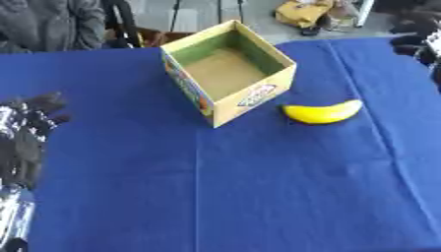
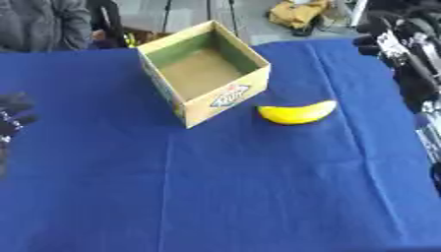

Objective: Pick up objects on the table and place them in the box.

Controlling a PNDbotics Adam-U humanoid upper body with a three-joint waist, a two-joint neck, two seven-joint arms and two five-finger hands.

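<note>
An open cardboard box (image 1: 255, 98) with a printed front wall stands on the blue cloth at the far middle, and nothing shows inside it. A yellow banana (image 1: 323, 112) lies on the cloth just right of the box's near corner, apart from it. My left hand (image 1: 34, 120) hangs at the left edge, well left of the box, open and holding nothing. My right hand (image 2: 385, 40) shows at the upper right, above the cloth's far right corner and well clear of the banana; its grip is unclear.
The blue cloth (image 1: 224, 187) covers the whole table and has creases running front to back. Beyond the far edge are a yellow bag (image 1: 303, 12) on the floor and dark stands (image 1: 125, 22).
</note>
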